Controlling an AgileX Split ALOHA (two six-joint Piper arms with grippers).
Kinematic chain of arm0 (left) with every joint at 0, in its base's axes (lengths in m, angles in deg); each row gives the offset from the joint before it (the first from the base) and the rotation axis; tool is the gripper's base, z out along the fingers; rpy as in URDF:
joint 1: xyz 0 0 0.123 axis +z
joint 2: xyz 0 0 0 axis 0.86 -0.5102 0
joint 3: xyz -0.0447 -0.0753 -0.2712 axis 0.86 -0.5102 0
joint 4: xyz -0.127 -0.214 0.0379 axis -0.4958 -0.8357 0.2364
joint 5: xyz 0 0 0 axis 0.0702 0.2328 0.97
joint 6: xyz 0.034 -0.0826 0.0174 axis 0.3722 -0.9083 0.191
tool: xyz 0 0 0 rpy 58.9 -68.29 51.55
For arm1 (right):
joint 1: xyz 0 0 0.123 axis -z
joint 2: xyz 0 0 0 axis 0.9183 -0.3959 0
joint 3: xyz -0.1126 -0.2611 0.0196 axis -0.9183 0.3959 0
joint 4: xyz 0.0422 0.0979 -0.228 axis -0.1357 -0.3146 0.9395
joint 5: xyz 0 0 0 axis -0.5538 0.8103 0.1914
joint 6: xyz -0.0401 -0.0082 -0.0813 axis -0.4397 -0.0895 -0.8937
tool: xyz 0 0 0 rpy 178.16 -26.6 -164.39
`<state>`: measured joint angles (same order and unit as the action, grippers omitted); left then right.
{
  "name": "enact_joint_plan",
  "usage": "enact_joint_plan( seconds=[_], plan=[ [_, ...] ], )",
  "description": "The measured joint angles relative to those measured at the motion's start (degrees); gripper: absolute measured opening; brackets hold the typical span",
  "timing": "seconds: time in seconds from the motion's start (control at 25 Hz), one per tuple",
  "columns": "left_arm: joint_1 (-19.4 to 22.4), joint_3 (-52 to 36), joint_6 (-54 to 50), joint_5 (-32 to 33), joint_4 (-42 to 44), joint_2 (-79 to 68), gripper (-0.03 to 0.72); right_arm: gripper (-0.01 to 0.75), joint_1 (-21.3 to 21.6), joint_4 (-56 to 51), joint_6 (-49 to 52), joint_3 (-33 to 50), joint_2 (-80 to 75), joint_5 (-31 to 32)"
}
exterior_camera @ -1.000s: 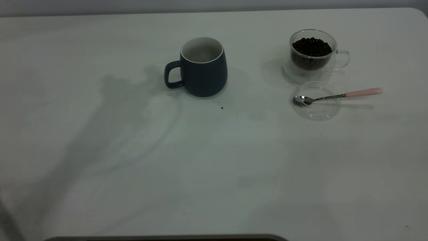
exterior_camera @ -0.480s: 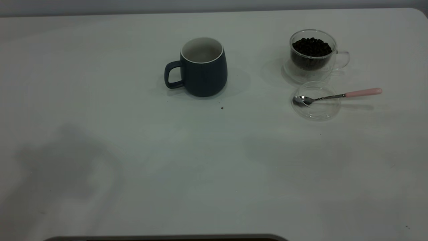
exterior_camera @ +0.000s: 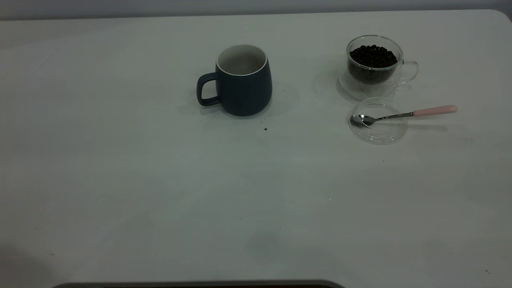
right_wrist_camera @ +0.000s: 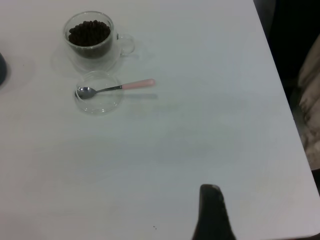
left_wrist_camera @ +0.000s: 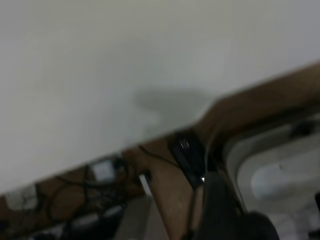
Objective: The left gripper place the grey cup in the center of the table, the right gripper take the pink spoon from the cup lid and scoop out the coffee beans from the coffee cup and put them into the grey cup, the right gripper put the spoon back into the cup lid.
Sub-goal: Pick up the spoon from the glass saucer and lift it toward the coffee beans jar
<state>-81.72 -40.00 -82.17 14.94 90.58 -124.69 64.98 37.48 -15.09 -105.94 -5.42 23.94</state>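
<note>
Grey cup (exterior_camera: pixel 243 80): upright mid-counter, ready to receive beans; pink spoon (exterior_camera: pixel 402 115): bowl resting in cup lid (exterior_camera: pixel 378 120), handle overhanging for pickup; coffee cup (exterior_camera: pixel 374 64): just beyond lid; both claws open.

A broad white desk (exterior_camera: pixel 160 192) with a rounded far corner carries scattered dark crumbs (exterior_camera: pixel 265 129). Beyond its edge, a brown wooden floor (left_wrist_camera: pixel 175 190) holds tangled black cables (left_wrist_camera: pixel 80 200).
</note>
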Motion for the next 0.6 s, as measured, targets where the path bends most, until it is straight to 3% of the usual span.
enact_joint_plan(
  seconds=[0.24, 0.6],
  plan=[
    [0.00, -12.53, 0.23, -3.56, -3.93, 11.26, 0.567, 0.575, 0.00, 0.00, 0.00, 0.00, 0.00, 0.00],
    [0.00, -13.55, 0.94, -2.96, -4.69, 26.66, 0.567, 0.575, 0.00, 0.00, 0.00, 0.00, 0.00, 0.00]
  ],
)
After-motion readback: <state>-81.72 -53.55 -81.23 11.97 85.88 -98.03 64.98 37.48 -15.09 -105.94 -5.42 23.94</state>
